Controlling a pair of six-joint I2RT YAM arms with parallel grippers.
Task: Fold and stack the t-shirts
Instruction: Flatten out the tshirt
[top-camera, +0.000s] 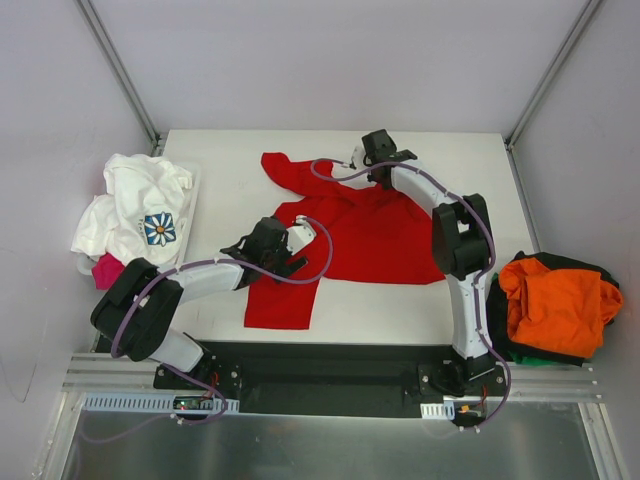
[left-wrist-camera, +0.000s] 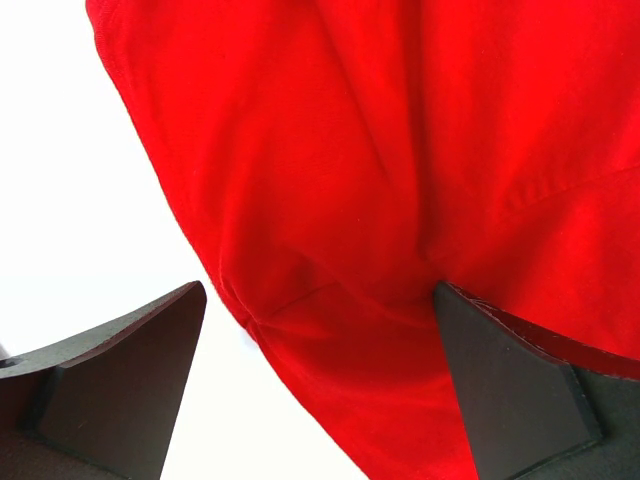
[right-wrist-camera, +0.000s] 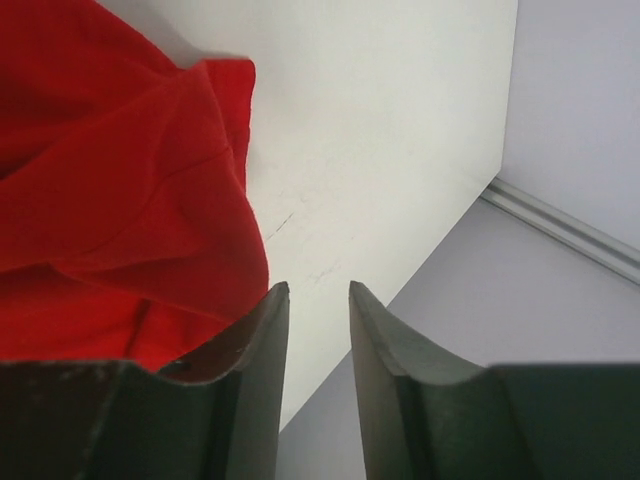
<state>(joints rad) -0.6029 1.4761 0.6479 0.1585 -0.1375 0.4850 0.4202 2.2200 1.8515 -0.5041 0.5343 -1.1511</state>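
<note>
A bright red t-shirt lies spread across the middle of the white table, one sleeve reaching to the far left. My left gripper hovers low over the shirt's left side, open wide; in the left wrist view the red cloth and its edge pass between the fingers of that gripper, untouched. My right gripper is at the shirt's far edge. Its jaws stand a little apart with nothing between them, and the red cloth lies just to their left.
A white t-shirt with a blue flower print is heaped off the table's left side over a pink one. An orange t-shirt sits on a dark one at the right. Grey walls close in past the table's far edge.
</note>
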